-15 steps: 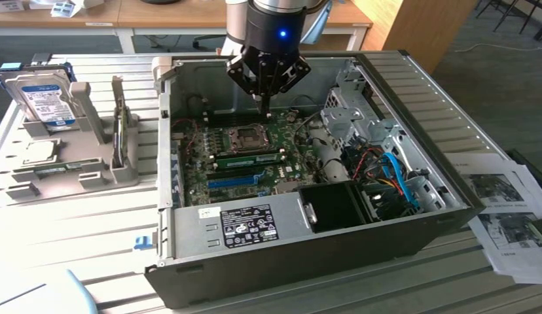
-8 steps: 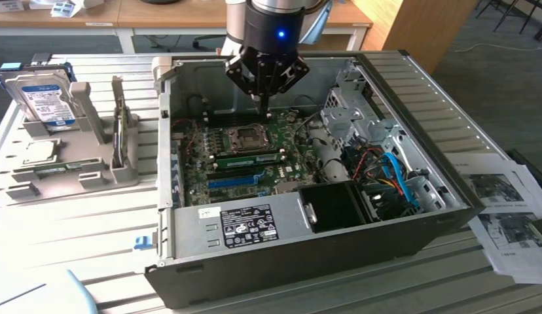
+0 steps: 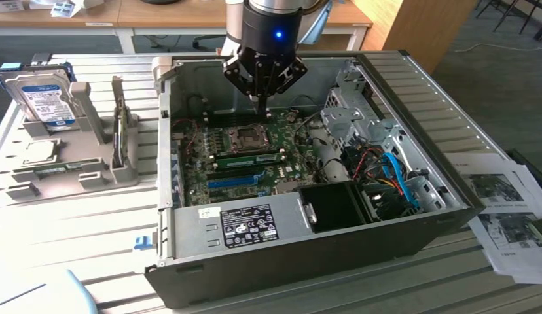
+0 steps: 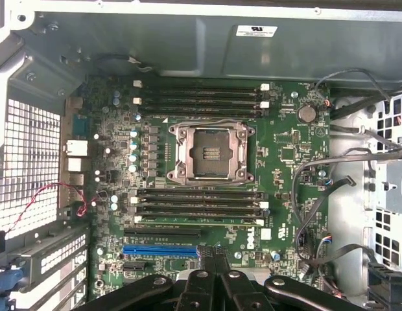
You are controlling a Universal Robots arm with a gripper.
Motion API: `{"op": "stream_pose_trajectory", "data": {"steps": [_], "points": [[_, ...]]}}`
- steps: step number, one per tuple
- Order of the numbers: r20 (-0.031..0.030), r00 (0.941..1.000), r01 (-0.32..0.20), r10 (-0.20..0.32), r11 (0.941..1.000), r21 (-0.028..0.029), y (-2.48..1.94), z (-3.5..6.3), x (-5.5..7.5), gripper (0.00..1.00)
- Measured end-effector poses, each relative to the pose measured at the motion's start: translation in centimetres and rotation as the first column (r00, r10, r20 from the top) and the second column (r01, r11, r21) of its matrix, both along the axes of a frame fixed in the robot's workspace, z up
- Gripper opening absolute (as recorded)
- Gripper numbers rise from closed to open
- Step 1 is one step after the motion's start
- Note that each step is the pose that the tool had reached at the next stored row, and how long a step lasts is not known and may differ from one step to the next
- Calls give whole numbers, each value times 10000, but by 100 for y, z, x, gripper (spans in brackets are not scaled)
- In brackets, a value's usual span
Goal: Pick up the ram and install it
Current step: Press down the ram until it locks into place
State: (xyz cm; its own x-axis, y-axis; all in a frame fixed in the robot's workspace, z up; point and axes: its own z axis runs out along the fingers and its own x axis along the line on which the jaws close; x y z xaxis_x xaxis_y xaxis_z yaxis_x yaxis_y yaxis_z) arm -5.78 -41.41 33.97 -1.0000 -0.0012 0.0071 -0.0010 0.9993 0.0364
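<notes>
The ram (image 3: 245, 159) is a long green stick standing in a black slot on the motherboard, just beside the empty CPU socket (image 3: 250, 136). In the wrist view the ram (image 4: 201, 221) fills the slot of that bank farthest from the socket (image 4: 211, 153). My gripper (image 3: 260, 102) hangs over the far part of the board, above the socket, fingers shut with nothing between them. Its shut fingers (image 4: 212, 259) sit over the ram slots beside the socket.
The open computer case (image 3: 253, 261) lies on its side on a slatted table. Cables and a drive cage (image 3: 359, 111) crowd the case at the exterior view's right. A grey fixture (image 3: 79, 173) holding a hard drive (image 3: 44, 98) and a silver processor chip (image 3: 40, 152) stands at the left; papers (image 3: 506, 209) lie at the right.
</notes>
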Motion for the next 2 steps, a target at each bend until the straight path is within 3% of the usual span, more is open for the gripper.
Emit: {"op": "stream_pose_trajectory", "data": {"steps": [2], "points": [[0, 10000, 0, 0, 10000, 0, 0, 0, 0, 9]]}}
